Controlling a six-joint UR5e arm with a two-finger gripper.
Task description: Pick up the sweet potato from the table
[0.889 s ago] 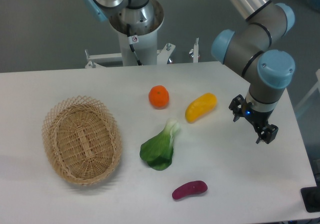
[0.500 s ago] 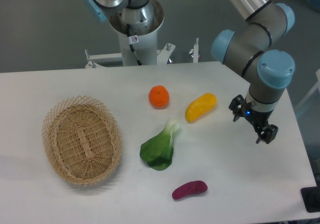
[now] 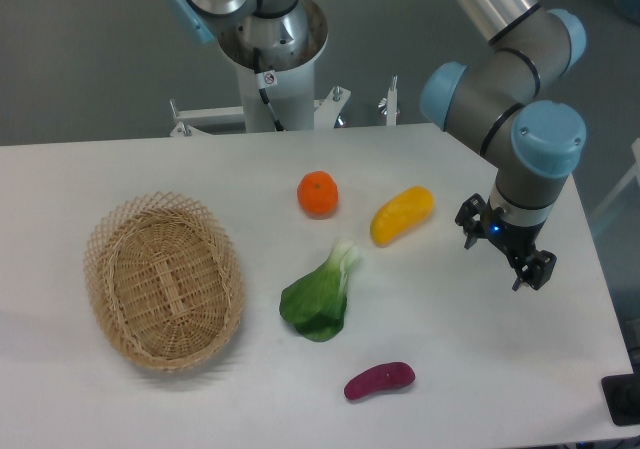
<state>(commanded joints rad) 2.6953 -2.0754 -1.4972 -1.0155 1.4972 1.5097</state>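
Pincer: black two-finger gripper (image 3: 504,248) at the end of the grey arm with blue joint caps (image 3: 520,99), hanging over the right part of the table; fingers spread apart, nothing between them.
Sweet potato: small, glossy, dark magenta-purple, slightly curved oblong (image 3: 379,380) – lying flat on the table, well apart from the pincer, nearer the front edge and to the left of it; untouched.
Table: large flat white tabletop (image 3: 120,409), smooth and matte, with a rounded corner at the back right, beyond the pincer.
Yellow vegetable: larger yellow-orange oblong (image 3: 402,215), tilted, lying left of the pincer and a little farther back – the nearest thing to it, but not touching.
Orange: round orange fruit (image 3: 318,193), farther left than the yellow vegetable, near it but apart.
Leafy green: bok choy with pale stem and dark green leaves (image 3: 320,296), left of the pincer and somewhat toward the front, between the orange and the sweet potato.
Basket: oval woven wicker basket (image 3: 165,280), light tan, at the far left side, well apart from the pincer.
Base: white robot pedestal (image 3: 275,64) behind the table, back and left of the pincer.
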